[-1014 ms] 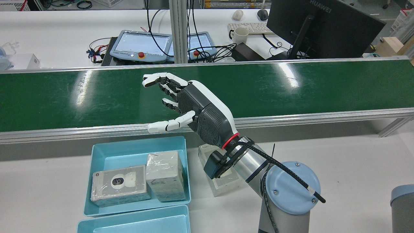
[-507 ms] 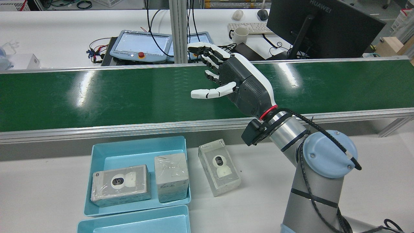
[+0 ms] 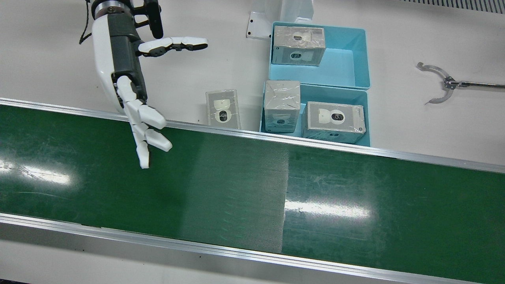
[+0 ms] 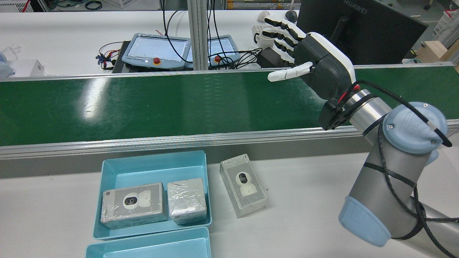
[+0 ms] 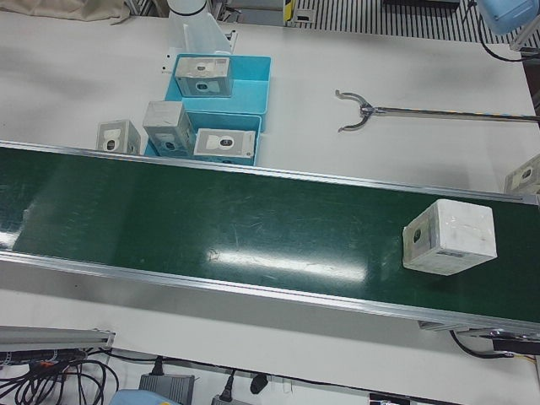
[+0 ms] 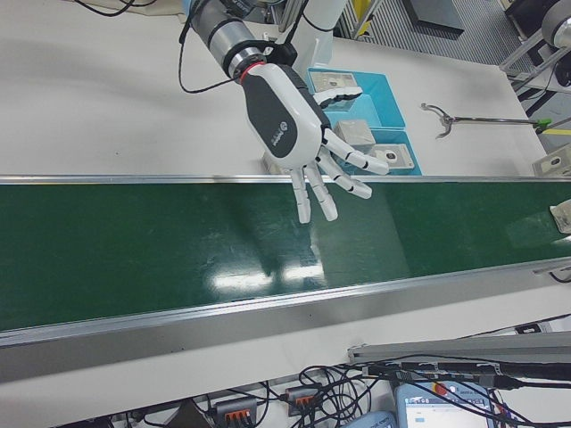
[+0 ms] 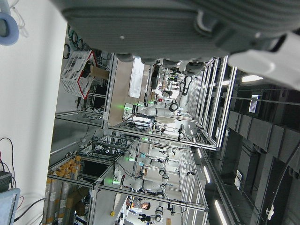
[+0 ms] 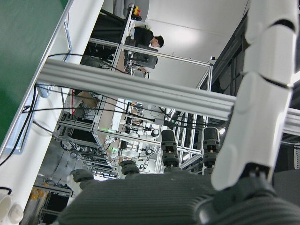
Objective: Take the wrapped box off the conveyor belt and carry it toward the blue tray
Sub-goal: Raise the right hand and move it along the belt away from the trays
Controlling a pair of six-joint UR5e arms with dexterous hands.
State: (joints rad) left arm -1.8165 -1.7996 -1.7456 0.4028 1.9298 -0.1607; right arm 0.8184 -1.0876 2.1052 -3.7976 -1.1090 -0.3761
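A wrapped white box [image 5: 450, 237] lies on the green conveyor belt [image 5: 211, 219] near its end in the left-front view; it shows at the right edge of the right-front view [image 6: 562, 217]. My right hand [image 4: 315, 57] is open and empty, raised above the belt, far from that box; it also shows in the front view [image 3: 122, 75] and right-front view [image 6: 294, 134]. The blue tray [image 4: 154, 154] beside the belt holds two wrapped boxes [image 4: 133, 205] [image 4: 186, 200]. My left hand [image 7: 187, 28] shows only in its own view, its fingers cut off.
A third wrapped box [image 4: 244, 185] lies on the table right of the tray. A second blue tray [image 3: 347, 67] holds one box [image 3: 298, 45]. A metal reacher tool [image 3: 438, 83] lies on the table. Another box [image 5: 525, 175] sits beside the belt.
My right hand has swung right, from above the tray's edge to over the belt. The upright box in the tray now sits lower.
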